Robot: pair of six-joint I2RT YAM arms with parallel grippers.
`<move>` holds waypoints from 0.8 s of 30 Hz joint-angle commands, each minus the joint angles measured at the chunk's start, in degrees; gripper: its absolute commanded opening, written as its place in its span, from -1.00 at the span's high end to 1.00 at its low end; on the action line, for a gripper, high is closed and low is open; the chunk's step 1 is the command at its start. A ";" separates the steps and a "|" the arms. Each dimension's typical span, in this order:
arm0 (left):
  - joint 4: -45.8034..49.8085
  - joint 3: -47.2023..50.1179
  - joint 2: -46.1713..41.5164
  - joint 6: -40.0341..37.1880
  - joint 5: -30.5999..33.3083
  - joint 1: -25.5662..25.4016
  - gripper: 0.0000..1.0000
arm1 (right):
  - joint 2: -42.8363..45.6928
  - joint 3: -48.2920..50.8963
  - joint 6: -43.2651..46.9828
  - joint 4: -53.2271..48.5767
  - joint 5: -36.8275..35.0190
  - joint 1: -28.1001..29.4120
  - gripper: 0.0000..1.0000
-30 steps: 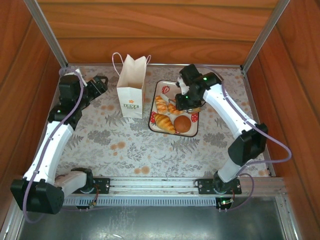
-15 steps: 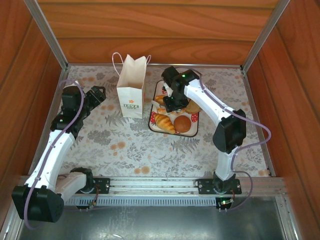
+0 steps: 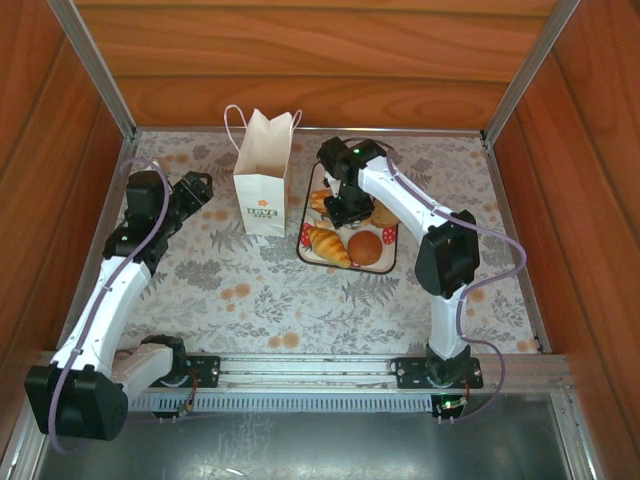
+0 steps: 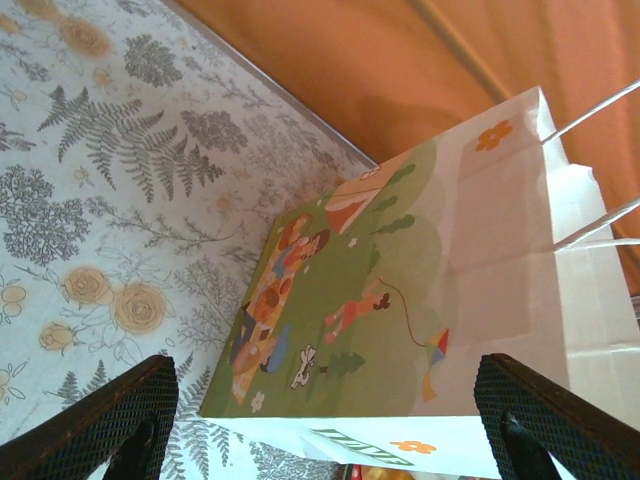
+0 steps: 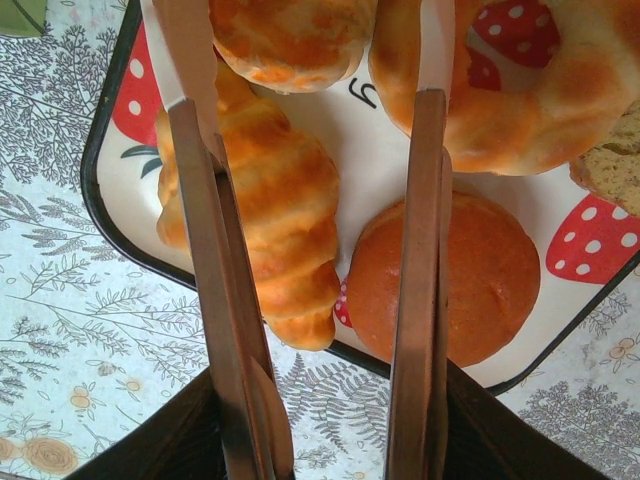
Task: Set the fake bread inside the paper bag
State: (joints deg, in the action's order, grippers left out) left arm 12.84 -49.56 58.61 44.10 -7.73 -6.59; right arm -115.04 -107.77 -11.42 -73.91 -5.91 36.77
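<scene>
1. Judging by the gloss, the fake bread (image 3: 345,240) is light, rigid toy plastic: not fragile, probably slippery, and it won't squash to fit the jaws.
2. The pieces sit on the strawberry tray (image 5: 365,150), just right of the paper bag (image 3: 262,190). The bag stands upright with its mouth up.
3. Grip points: croissant (image 5: 275,220) across its fat middle, not the tapered ends. Round bun (image 5: 450,270) low across its diameter. Glazed ring (image 5: 540,110) over one wall.
4. Right gripper (image 3: 349,207) hangs over the tray with its jaws partly apart. An oblong roll (image 5: 290,35) sits below the tips. It isn't pinched.
5. Left gripper (image 4: 330,420) has its jaws spread wide and holds nothing. It faces the bag's printed side from close by.
</scene>
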 commanded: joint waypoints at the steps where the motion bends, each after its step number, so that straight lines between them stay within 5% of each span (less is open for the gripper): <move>1: -1.12 -1.62 0.67 0.88 -1.04 0.44 -0.65 | -0.36 -1.13 0.36 -0.06 0.33 0.49 0.02; 24: -2.12 -0.71 1.83 2.15 -1.70 0.41 -0.65 | -5.28 -6.64 0.98 -1.56 -1.82 1.29 0.06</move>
State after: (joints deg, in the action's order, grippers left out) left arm 11.68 -49.56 59.96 45.95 -8.67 -6.59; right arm -119.07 -112.25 -10.98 -74.61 -7.44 37.54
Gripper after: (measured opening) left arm 0.826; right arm 0.469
